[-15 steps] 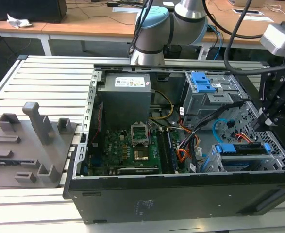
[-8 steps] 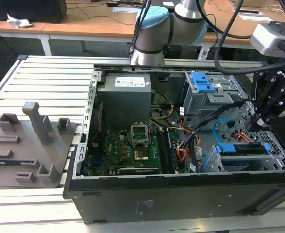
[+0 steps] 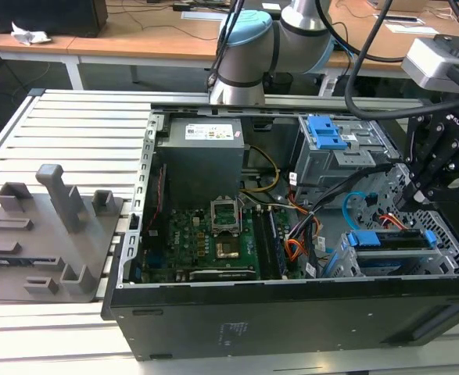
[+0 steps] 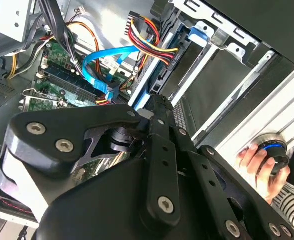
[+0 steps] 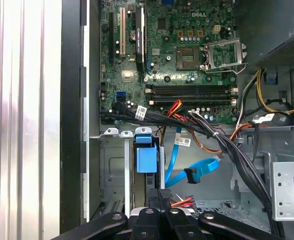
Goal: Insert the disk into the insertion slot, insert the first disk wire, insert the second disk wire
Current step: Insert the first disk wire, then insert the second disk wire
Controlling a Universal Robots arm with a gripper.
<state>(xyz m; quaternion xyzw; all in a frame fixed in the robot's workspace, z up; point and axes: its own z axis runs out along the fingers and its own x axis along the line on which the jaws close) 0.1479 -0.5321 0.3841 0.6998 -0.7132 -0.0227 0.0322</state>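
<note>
Your gripper (image 3: 407, 199), fingers pressed together, hangs over the disk (image 3: 393, 241), probably to reach its connector end. The disk already sits in the insertion slot (image 3: 452, 247) at the exterior view's right, with the blue wire (image 5: 191, 175) loose nearby.
</note>
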